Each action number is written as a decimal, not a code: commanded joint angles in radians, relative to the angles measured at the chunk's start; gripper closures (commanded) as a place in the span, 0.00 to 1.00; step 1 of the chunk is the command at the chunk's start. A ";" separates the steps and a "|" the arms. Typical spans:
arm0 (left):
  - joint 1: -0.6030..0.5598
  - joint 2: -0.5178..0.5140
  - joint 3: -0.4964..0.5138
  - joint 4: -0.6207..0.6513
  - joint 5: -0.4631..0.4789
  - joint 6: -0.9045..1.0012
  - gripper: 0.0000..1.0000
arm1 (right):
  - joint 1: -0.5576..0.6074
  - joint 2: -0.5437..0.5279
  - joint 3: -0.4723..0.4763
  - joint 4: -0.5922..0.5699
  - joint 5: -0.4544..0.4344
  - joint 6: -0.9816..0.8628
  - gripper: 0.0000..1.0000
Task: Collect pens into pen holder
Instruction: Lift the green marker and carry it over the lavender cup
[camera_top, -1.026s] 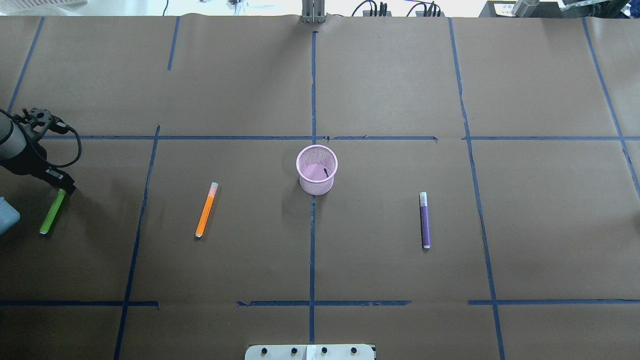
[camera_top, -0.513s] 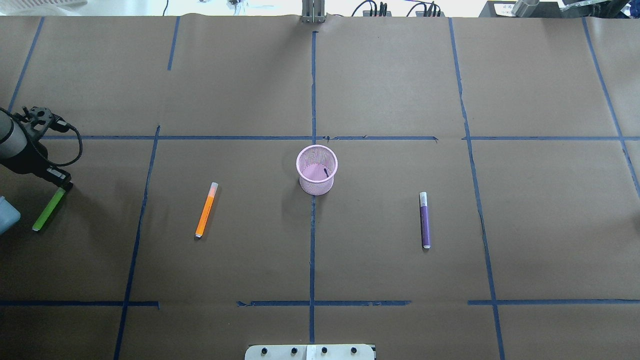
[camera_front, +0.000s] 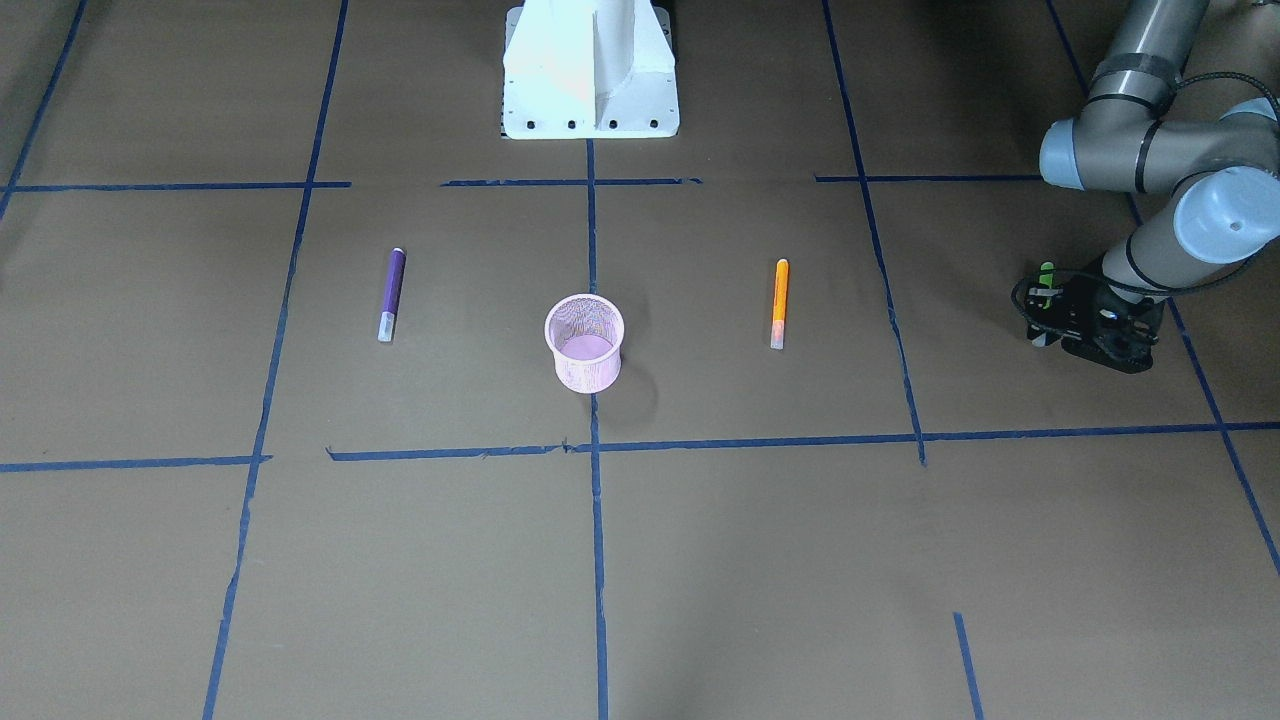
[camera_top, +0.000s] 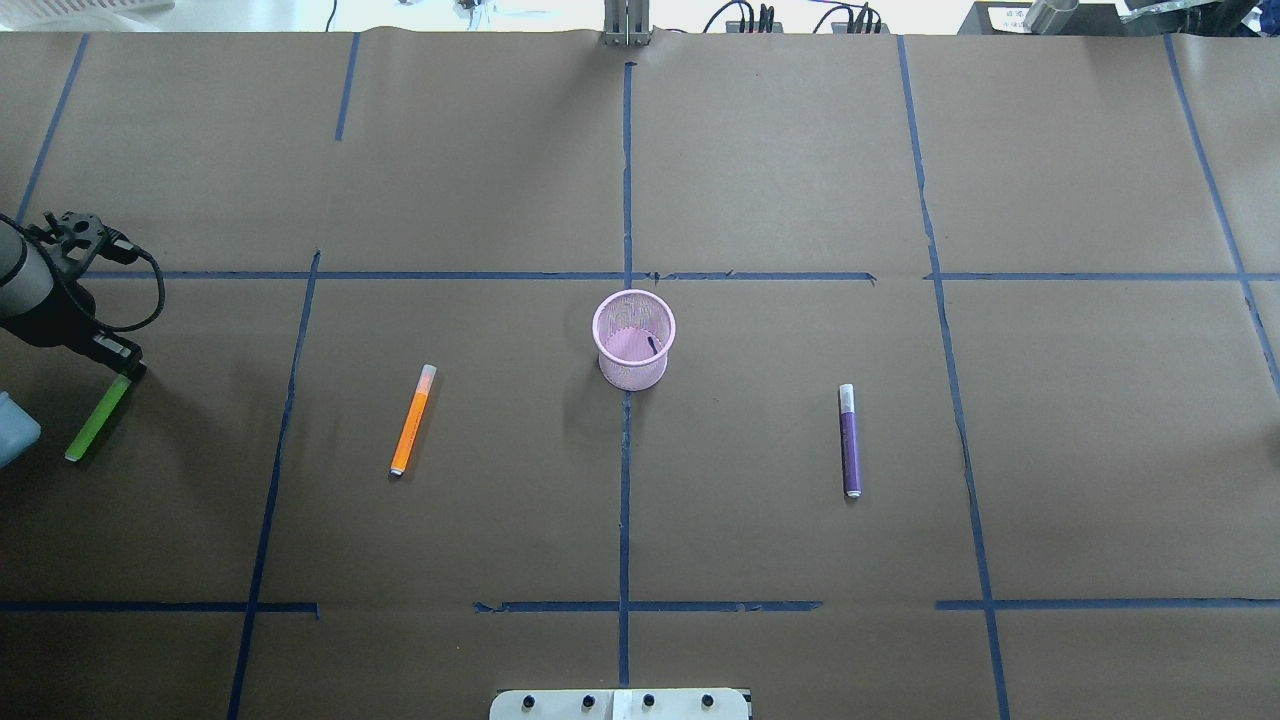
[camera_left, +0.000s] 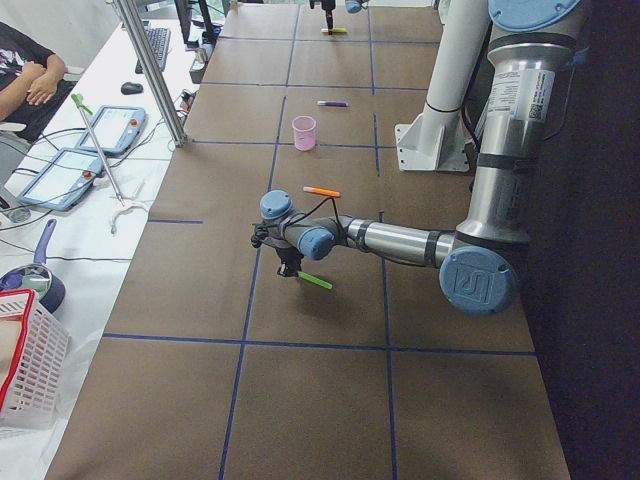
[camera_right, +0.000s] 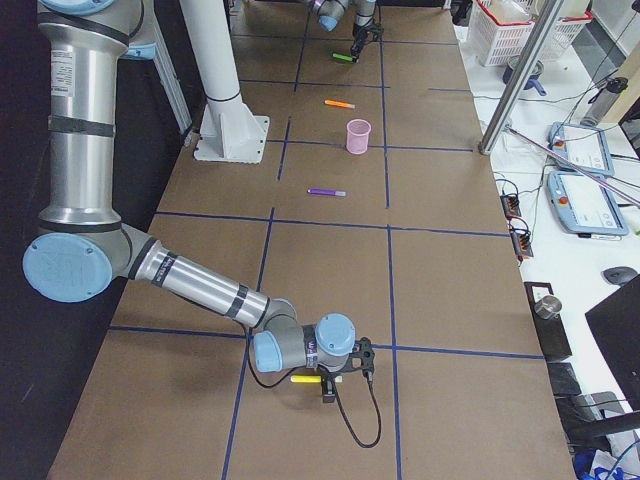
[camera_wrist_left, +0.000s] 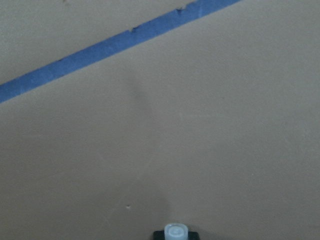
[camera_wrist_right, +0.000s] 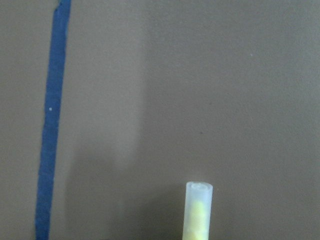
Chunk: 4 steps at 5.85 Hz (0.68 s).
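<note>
The pink mesh pen holder (camera_top: 632, 372) stands upright at the table's middle, with a small dark mark inside. An orange pen (camera_top: 412, 420) lies flat to its left and a purple pen (camera_top: 849, 440) to its right. At the far left my left gripper (camera_top: 122, 370) is shut on the capped end of a green pen (camera_top: 95, 420), which hangs tilted above the paper. Its pale cap (camera_wrist_left: 176, 232) shows in the left wrist view. My right gripper (camera_right: 328, 390) is far from the holder, at a yellow pen (camera_right: 303, 380). I cannot tell whether it is open or shut.
Blue tape lines divide the brown paper into squares. The robot's white base (camera_front: 590, 70) stands at the near middle edge. Beyond the table's far edge are a metal post (camera_left: 150, 70), tablets (camera_left: 62, 177), a basket (camera_left: 25, 360) and a seated person's arm (camera_left: 30, 75).
My left gripper has drifted slightly left and back with the green pen, mostly in the first half second. The holder and the orange and purple pens have not moved.
</note>
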 joint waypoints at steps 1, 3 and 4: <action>-0.075 -0.045 -0.074 0.050 0.007 0.013 1.00 | 0.000 0.000 0.003 0.000 0.000 0.001 0.00; -0.101 -0.243 -0.076 0.086 0.010 -0.011 1.00 | 0.000 0.000 0.005 -0.001 0.002 0.001 0.00; -0.097 -0.345 -0.077 0.085 0.008 -0.116 1.00 | 0.000 0.000 0.009 0.000 0.002 0.001 0.00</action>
